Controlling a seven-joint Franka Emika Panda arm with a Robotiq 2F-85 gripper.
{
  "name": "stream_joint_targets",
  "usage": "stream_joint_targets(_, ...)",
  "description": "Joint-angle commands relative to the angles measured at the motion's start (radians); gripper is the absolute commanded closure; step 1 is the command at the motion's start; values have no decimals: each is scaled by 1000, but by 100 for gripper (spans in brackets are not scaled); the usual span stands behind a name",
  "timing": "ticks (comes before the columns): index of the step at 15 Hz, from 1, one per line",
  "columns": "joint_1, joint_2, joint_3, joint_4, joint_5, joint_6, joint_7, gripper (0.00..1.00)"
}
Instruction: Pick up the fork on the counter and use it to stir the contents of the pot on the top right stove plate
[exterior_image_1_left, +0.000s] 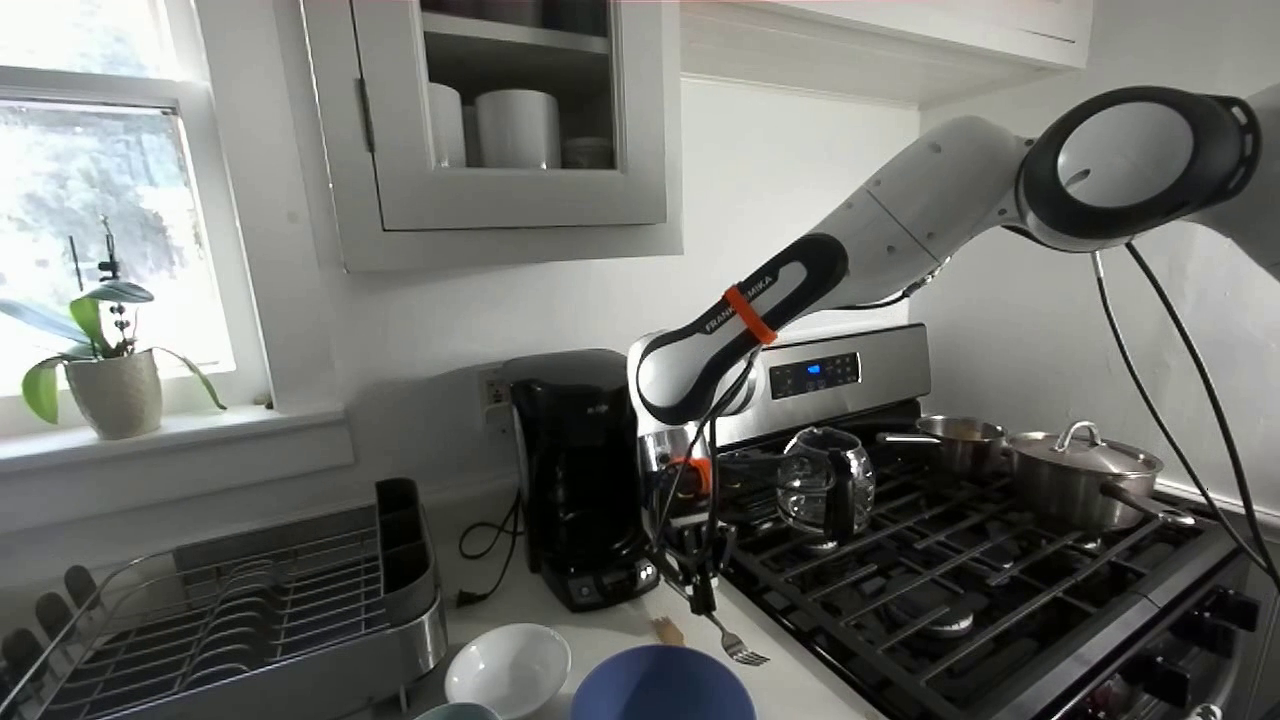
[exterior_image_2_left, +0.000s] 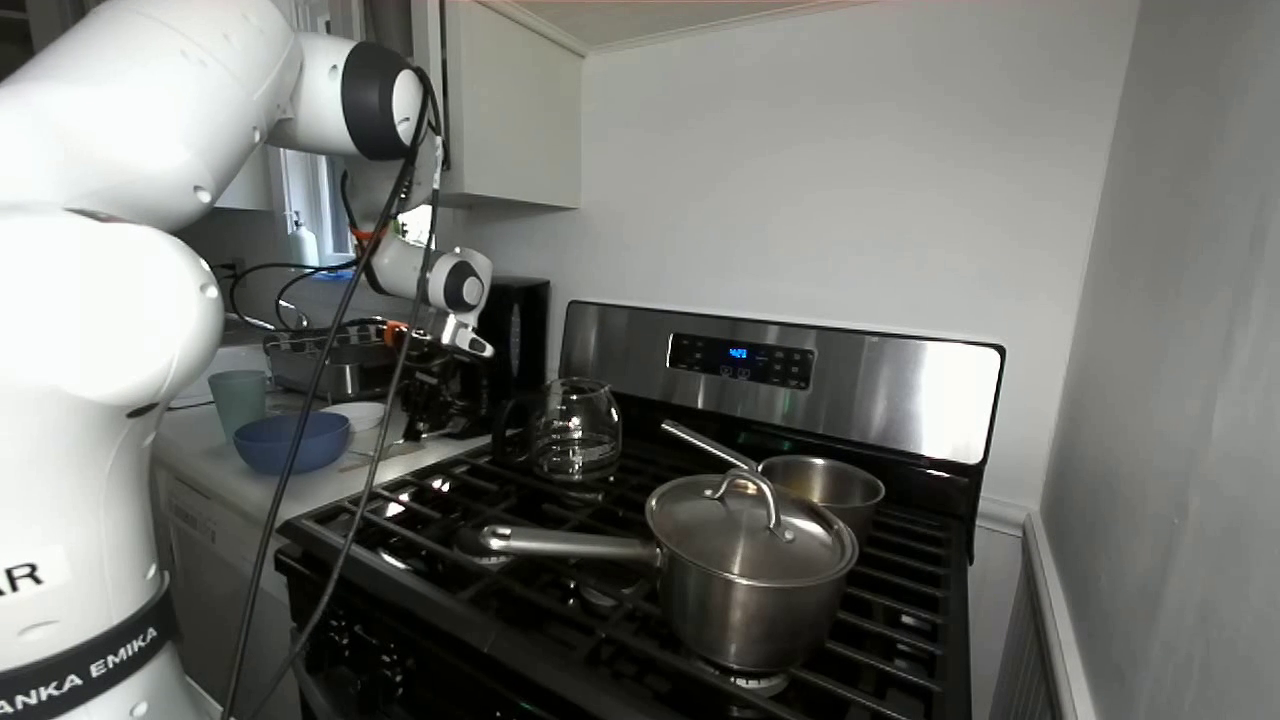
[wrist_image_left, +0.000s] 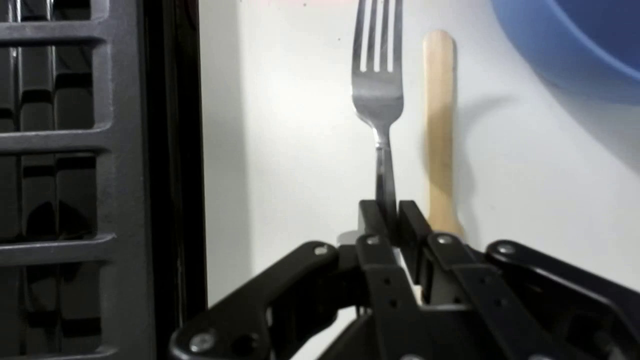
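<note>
One fork is sitting on or just over the counter, gripper apparently pinching it. Grasp's looking done; lift isn't showing clearly; carrying & stirring are prob. remaining. Open pot, prob. the target, is standing on the back-R stove plate. Arm is reading "FRANK…MIKA" around an orange strap, base "…ANKA EMIKA" & "…AR"; range display is blurring too much to read.

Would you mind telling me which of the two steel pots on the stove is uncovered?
The smaller stainless-steel pot at the rear is open; the larger stainless-steel pot in front wears a silvery lid.
</note>
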Motion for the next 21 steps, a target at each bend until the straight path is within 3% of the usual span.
stream_joint_targets(1,9,-142,-18,-107,17,-33,61,92)
stream_joint_targets(6,-44,-298,-56,-299,54,69,166,93)
stream_joint_targets(13,-106,-555,-103,-520,11,350,249,93)
stream_joint_targets(16,-111,-637,-122,-569,-91,429,353,93)
stream_joint_targets(21,-139,-767,-120,-609,-460,401,674,93)
